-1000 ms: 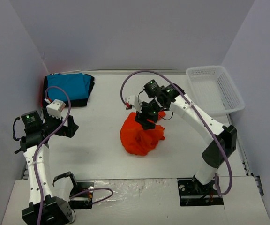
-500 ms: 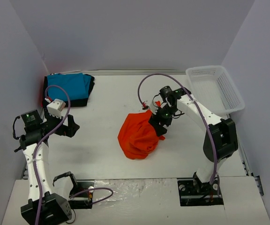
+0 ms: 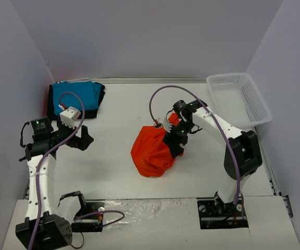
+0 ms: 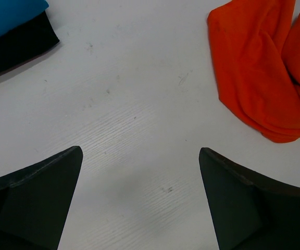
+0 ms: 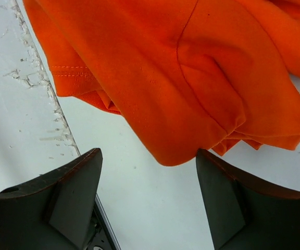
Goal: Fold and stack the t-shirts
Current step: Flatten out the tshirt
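The orange-red t-shirt [image 3: 151, 153] lies in a crumpled heap at mid-table. My right gripper [image 3: 178, 141] hangs open at the heap's right edge. In the right wrist view a fold of the orange shirt [image 5: 165, 67] ends just beyond the open right gripper [image 5: 147, 153], with only bare table between its fingers. The folded turquoise shirt [image 3: 76, 96] rests on a folded black one [image 3: 101, 99] at the back left. My left gripper [image 3: 84, 139] is wide open over bare table, left of the heap. The left wrist view shows the left gripper [image 4: 139, 153], the turquoise shirt [image 4: 4, 11], the black shirt [image 4: 22, 41] and the orange shirt [image 4: 254, 73].
A white mesh basket [image 3: 254, 101] stands at the back right corner of the table [image 3: 119, 172]. Grey walls close in the left, back and right sides. A rough, scuffed seam [image 5: 40, 83] runs across the table surface next to the orange cloth.
My right gripper has moved from the top of the orange shirt to its right edge and opened wider. The shirt has spread into a slightly longer heap. The left gripper has shifted slightly right.
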Controlling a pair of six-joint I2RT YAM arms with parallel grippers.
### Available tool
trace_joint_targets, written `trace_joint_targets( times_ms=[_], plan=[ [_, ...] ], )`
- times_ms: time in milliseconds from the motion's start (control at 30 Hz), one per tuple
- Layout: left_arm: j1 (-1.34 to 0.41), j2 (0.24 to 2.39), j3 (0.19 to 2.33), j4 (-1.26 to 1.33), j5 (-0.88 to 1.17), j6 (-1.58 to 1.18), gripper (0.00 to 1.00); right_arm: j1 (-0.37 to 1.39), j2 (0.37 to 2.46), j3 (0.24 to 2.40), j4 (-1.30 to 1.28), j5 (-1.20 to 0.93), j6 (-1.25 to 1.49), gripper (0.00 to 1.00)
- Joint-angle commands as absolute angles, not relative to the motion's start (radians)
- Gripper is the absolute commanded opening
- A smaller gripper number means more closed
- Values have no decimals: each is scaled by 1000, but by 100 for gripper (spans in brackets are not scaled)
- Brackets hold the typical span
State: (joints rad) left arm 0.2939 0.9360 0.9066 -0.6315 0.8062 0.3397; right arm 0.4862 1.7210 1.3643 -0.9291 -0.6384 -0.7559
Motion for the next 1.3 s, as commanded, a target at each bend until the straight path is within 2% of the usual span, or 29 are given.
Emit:
trace_joint_targets(
  times_ms=[0,233,333,367,600,867,1100,1267],
  plan=[
    [272,942,968,-632,784,351,94,497,1784,1365,-985,-664,-784,68],
    [219,988,1000,-637,739,357,94,499,1862,1350,-968,-669,-813,61],
    [172,1025,1025,-643,703,367,94,495,1871,1344,-950,-675,-811,24],
    [157,1037,1034,-646,678,368,94,489,1870,1342,-945,-672,-802,0],
    [51,1182,1173,-641,696,371,94,410,1709,1266,-940,-660,-807,0],
    [-113,1560,1494,-597,807,220,94,299,1574,1215,-945,-661,-795,0],
    [-351,1954,1853,-687,787,198,94,250,1563,1209,-966,-557,-781,0],
    [-428,2164,2061,-663,857,80,94,166,1529,1219,-992,-540,-816,0]
  ],
)
